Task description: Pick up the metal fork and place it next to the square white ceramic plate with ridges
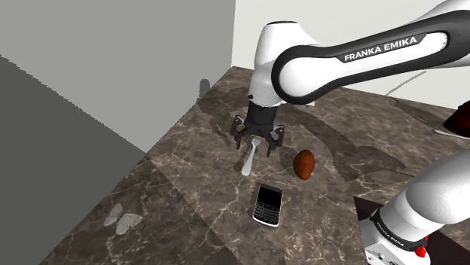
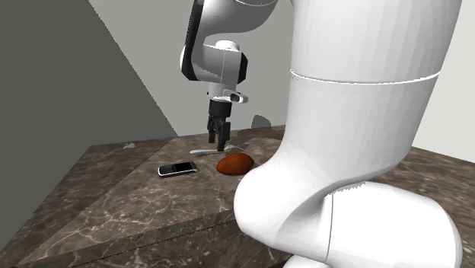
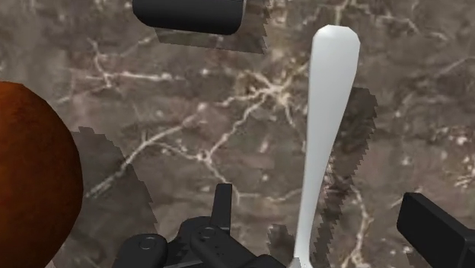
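1. Between the fingers of the pincer [image 1: 258,145], the metal fork [image 1: 248,161] is seen lying flat on the brown marbled worktop [image 1: 181,188]. One end is under the pincer and the rest runs out away from it.
2. The pincer is released. In the wrist view its black fingers [image 3: 434,228] stand well apart on either side of the pale fork [image 3: 323,114]. A strip of bare worktop is seen between the fork and each finger, so nothing is gripped.
3. In the second exterior view the pincer [image 2: 221,141] is held low and pointed straight down, its tips close to the surface. Whether the worktop is touched cannot be told.
4. A brown oval object [image 1: 303,164] lies just beside the pincer, apart from the fork. A black phone [image 1: 267,205] lies beyond the fork's far end, near it but not touching.
5. The approach is judged to be done, since the pincer is lined up over the fork with one finger on each side.
6. The grasp has not yet been made, and the fork rests wholly on the worktop.
7. Most of the task is therefore judged to be left. The fingers are to be closed on the fork and the fork lifted clear. It is then to be carried to the plate and laid down next to it.
8. The brown object beside the pincer is judged worth minding when the fork is lifted away.
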`<state>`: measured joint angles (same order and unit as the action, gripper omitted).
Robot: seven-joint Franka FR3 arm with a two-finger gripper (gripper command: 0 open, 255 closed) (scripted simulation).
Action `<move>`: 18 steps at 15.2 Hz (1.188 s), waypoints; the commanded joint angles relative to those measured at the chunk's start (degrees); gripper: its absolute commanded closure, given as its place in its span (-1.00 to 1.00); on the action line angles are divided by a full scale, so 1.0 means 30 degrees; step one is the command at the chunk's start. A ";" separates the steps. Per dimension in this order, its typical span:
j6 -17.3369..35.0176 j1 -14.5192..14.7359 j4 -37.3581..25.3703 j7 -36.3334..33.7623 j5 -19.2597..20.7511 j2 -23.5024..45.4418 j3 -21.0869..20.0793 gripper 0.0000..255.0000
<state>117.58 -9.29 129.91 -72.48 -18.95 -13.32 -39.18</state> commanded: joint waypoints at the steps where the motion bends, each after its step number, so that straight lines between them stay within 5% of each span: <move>1: 0.0454 -0.0007 0.0170 -0.0101 0.0091 0.0286 -0.0150 -1.00; 8: 0.0451 -0.0006 0.0168 -0.0101 0.0091 0.0285 -0.0149 -1.00; 9: 0.0451 -0.0006 0.0168 -0.0101 0.0091 0.0285 -0.0149 1.00; 18: 0.0454 -0.0006 0.0170 -0.0101 0.0091 0.0286 -0.0150 1.00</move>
<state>118.93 -9.31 130.43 -72.78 -18.68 -12.46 -39.63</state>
